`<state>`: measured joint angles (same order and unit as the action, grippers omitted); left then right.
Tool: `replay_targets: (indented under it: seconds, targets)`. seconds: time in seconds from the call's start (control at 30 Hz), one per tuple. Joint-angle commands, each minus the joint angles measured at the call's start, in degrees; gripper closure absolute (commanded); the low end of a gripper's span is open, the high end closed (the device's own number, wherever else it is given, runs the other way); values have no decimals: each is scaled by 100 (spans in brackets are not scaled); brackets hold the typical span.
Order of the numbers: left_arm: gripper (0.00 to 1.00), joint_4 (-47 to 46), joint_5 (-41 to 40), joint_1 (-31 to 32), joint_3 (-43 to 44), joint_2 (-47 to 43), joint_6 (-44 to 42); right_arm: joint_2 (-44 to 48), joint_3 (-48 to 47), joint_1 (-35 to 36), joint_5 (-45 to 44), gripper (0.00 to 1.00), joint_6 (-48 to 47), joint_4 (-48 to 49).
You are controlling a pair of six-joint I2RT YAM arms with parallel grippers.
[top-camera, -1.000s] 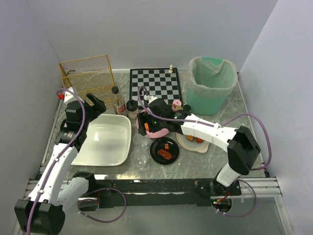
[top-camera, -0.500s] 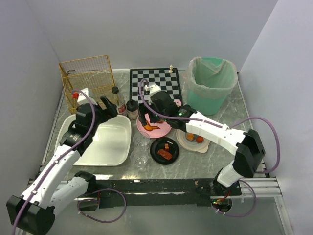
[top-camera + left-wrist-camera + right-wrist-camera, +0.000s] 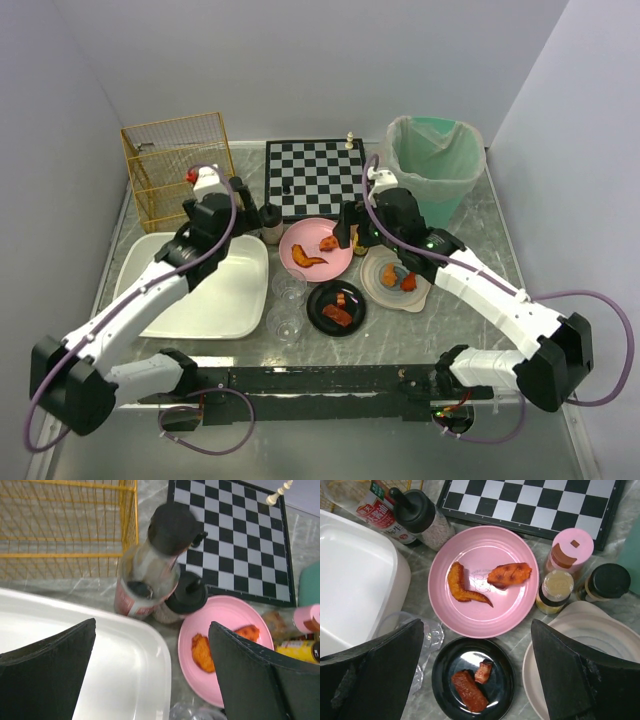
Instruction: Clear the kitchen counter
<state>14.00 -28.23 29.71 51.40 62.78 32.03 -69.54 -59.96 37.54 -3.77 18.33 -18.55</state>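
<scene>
the grey marble-patterned kitchen counter (image 3: 400,335) fills our view, crowded. our right gripper (image 3: 475,630) hovers, jaws spread, above the round pink plastic plate (image 3: 485,617) mid-counter; farther, our left gripper (image 3: 152,645), spread too, could topple the tall black-capped clear bottle (image 3: 150,575) if it descends off-centre.

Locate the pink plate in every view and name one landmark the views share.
Top external: the pink plate sits at centre, just in front of the chessboard.
Left wrist: the plate is lower right of centre.
Right wrist: the plate is at centre, fully in view.
Shared landmark: the chessboard, just beyond the plate in all three.
</scene>
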Motion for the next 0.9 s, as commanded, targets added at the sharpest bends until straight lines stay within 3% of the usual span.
replay_targets:
  seconds: [0.0, 0.87]
  targets:
    - [1, -336, -402, 17, 608, 549, -338, 291, 178, -106, 122, 6, -31, 88]
    - [1, -1593, -851, -238, 582, 2106, -549, 696, 688, -616, 623, 5, -75, 158]
